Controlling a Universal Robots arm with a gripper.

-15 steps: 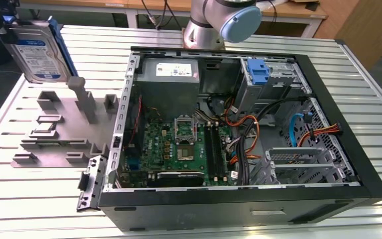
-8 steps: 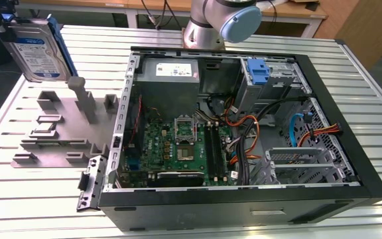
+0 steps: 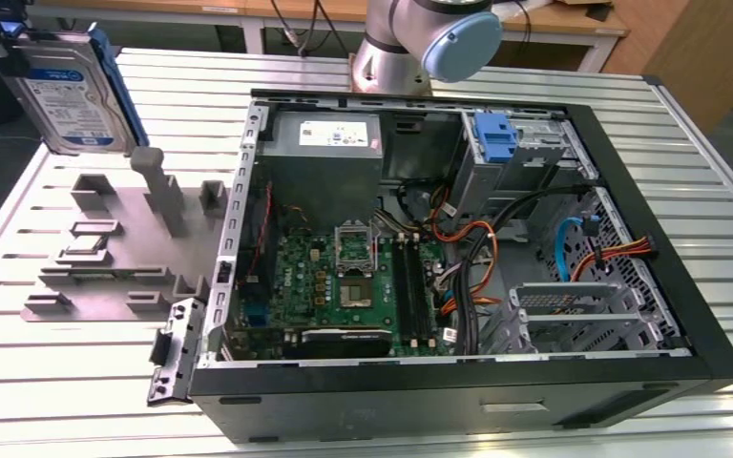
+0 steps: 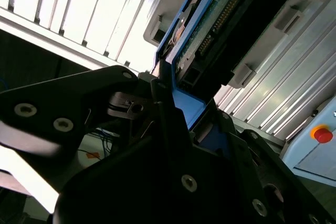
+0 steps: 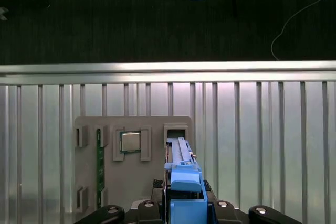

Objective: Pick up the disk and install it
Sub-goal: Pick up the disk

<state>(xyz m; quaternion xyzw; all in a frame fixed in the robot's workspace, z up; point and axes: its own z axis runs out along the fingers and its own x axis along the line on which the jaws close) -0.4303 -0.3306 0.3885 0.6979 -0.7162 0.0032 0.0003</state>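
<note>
The disk (image 3: 68, 91), at the exterior view's upper left, is silver-grey metal with a glossy white-and-blue label and blue plastic edging. The claw (image 5: 184, 211) is matt black with bright metal screw heads. The table (image 3: 87, 382) is ribbed pale metal with a soft sheen. The holder (image 3: 125, 248) on it looks like matt grey plastic. The computer case (image 3: 469, 396) is matt black outside and bare grey sheet metal inside. The arm's joint cap (image 3: 462, 43) is smooth, glossy blue-grey plastic.

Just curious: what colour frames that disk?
Blue; the disk's frame shows best in the first wrist view.
</note>
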